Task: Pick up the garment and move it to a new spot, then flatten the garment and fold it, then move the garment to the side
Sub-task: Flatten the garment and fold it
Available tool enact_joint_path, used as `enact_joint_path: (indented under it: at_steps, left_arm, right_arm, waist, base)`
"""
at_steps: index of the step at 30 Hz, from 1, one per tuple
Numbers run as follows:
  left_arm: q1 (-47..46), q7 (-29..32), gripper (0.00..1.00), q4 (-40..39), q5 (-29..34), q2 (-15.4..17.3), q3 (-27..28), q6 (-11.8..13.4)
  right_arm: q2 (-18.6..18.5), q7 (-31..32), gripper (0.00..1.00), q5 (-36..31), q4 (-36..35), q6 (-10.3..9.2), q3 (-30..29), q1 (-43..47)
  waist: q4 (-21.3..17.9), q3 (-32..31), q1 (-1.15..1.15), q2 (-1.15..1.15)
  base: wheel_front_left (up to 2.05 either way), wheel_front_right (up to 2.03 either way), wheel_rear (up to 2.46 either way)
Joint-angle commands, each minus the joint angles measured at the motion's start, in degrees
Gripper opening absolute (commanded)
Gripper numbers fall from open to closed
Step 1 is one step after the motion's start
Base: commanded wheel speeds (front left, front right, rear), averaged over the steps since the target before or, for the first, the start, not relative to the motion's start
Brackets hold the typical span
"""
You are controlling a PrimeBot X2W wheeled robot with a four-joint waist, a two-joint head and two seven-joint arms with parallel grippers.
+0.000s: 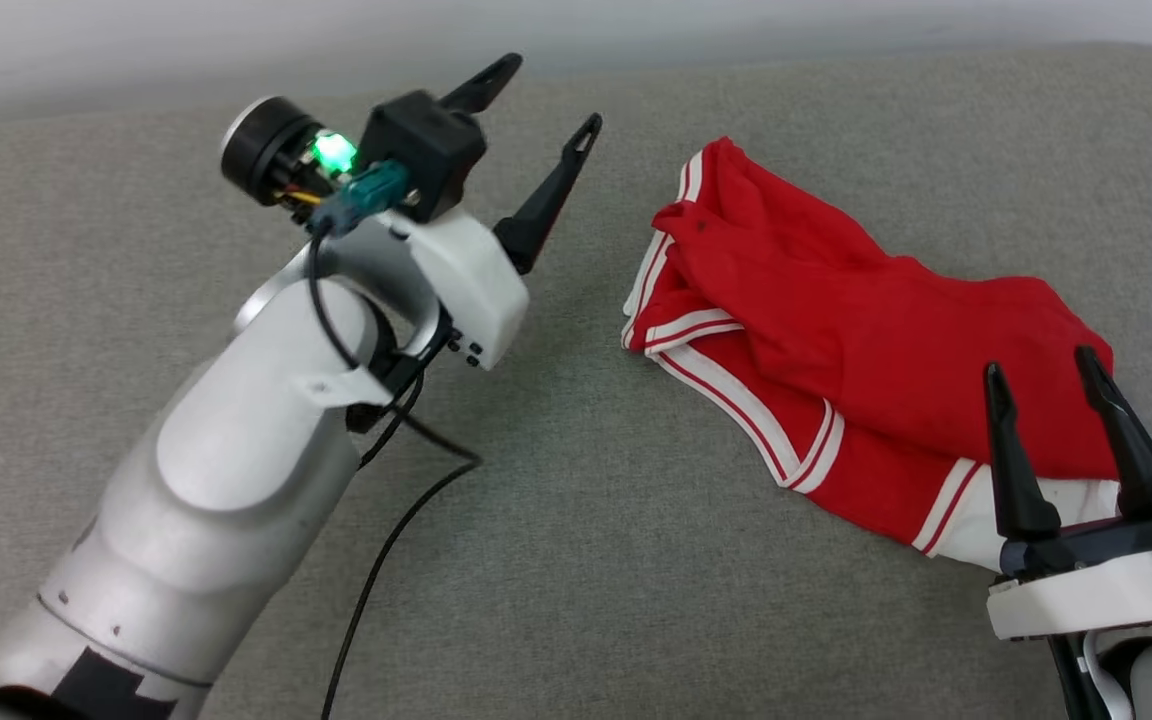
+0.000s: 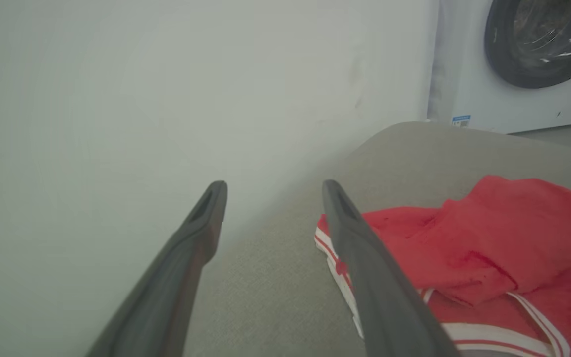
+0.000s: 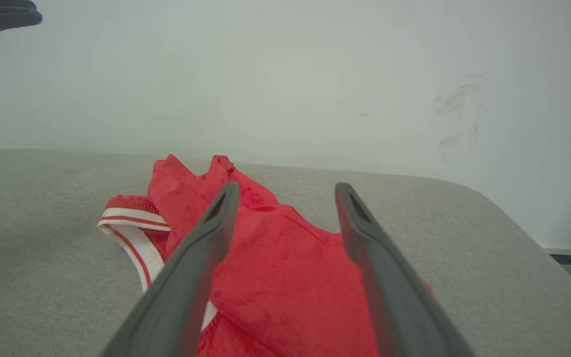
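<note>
Across the right half of a grey, coarse-woven cushion [image 1: 556,560]: the garment [image 1: 866,330], soft bright red cloth bunched in loose, rumpled folds. Edged with flat white bands and thin red stripes; a white patch of fabric at the near end. Lies flat on the cushion, gripped by nothing.

Toward the left, raised above the cushion and clear of the cloth: left tool [image 1: 551,92], two long, dark, tapered fingers spread well apart and empty, aimed up toward the far wall [image 2: 166,74]. Mounted on a glossy white, rounded forearm, angled up from the lower left and bent at the wrist. Carries a small glowing green light [image 1: 334,150] and a thin black cable [image 1: 386,540] looping down.

At lower right: right tool [image 1: 1039,362], fingers likewise apart, upright, tips over the garment's near end, red cloth showing between them. Contact with the cloth: cannot tell.

Beyond the cushion's rounded corner, in the left wrist view: a white washing machine [image 2: 469,94] with a dark round door.
</note>
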Motion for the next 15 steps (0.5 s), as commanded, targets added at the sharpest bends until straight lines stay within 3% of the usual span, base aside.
enact_joint_path:
  at_steps: [1,4,5,15]
  left_arm:
    - [-4.3,4.0,1.00,1.1,-4.2,1.4,-4.8,0.0]
    - [-9.7,9.5,1.00,2.4,-9.9,2.3,-11.6,0.0]
    - [-9.7,9.5,1.00,2.4,-9.9,2.3,-11.6,0.0]
    - [-23.3,32.9,1.00,3.2,-28.3,4.8,-30.5,0.0]
  right_arm:
    - [-0.3,-0.6,1.00,-0.6,0.5,-0.06,0.5,-1.5]
    - [-0.5,-1.1,1.00,-0.8,1.0,-0.06,0.9,-2.8]
    - [-0.5,-1.1,1.00,-0.8,1.0,-0.06,0.9,-2.8]
    - [-0.3,-2.0,1.00,-1.3,2.1,-0.06,2.4,-6.5]
  waist:
    - [-2.3,2.6,-0.01,0.00]
    - [-3.3,4.1,-0.01,0.00]
    - [-3.3,4.1,-0.01,0.00]
    - [-6.7,9.0,-0.01,0.00]
  base:
    - [0.00,0.00,0.00]
    - [0.00,0.00,0.00]
    - [0.00,0.00,0.00]
    - [0.00,0.00,0.00]
